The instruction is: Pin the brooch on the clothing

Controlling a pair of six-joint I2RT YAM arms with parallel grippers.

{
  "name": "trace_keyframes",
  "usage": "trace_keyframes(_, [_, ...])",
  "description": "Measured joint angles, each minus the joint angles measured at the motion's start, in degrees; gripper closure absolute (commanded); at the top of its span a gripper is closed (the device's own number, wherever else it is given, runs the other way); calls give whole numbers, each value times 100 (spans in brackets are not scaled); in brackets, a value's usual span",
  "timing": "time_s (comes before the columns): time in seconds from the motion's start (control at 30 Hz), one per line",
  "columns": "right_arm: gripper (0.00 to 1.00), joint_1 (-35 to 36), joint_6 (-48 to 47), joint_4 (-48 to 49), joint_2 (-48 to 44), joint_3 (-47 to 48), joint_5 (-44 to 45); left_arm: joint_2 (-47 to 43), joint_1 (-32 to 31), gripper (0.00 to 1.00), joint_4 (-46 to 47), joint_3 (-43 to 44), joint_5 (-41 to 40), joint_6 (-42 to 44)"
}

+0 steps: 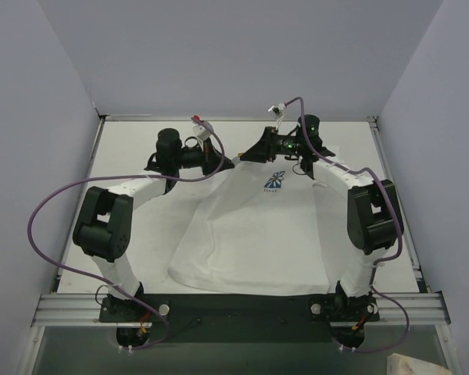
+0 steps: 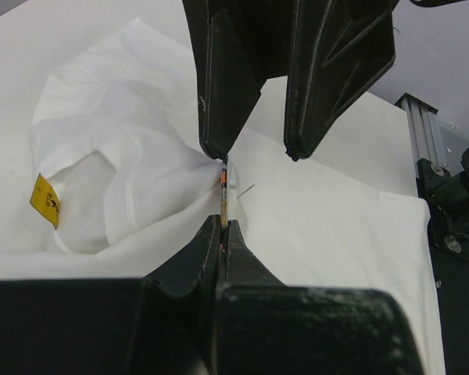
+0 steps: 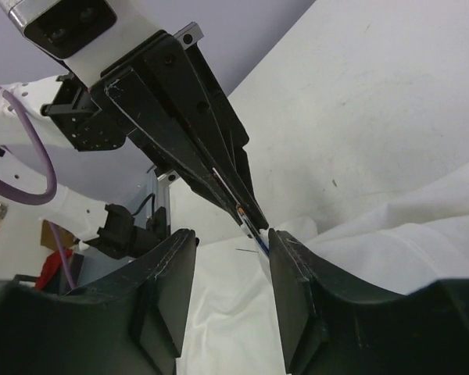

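The white T-shirt lies on the table, its upper left part lifted up to the grippers, with its blue-and-white flower print near the collar. My left gripper is shut on the brooch, seen edge-on as a thin disc at the shirt's collar edge. Its thin pin sticks out to the right over the cloth. My right gripper is open, and its fingers stand on either side of the brooch just above the cloth. In the top view the left gripper and the right gripper meet at the shirt's upper left.
A yellow tag sits inside the bunched neck opening. Grey enclosure walls stand close on three sides. An aluminium rail runs along the near edge. Purple cables loop off both arms.
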Motion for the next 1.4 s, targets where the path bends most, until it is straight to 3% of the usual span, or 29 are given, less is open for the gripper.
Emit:
trace_keyframes(0.17, [55,-4,682,734,304,0,-271,-7,35,100,2,0,35,-85])
trace_keyframes(0.37, [43,15,876,986,417,-37,-448,-7,57,100,0,0,42,-114])
trace_keyframes(0.47, [38,44,417,573,409,-28,-435,-7,70,100,0,0,44,-116])
trace_keyframes(0.57, [37,114,-627,-739,407,166,-229,-11,94,100,0,-2,46,-129])
trace_keyframes(0.67, [41,210,-1379,-1674,404,365,-37,-17,125,100,2,-2,52,-140])
trace_keyframes(0.8, [47,273,-1849,-2190,352,391,92,-22,149,100,2,-17,66,-199])
trace_keyframes(0.97, [57,282,-1878,-2197,332,389,170,-42,160,100,48,-35,81,-254])
trace_keyframes(1.4, [59,278,-1401,-1759,332,387,275,-87,175,100,258,-35,96,-382])
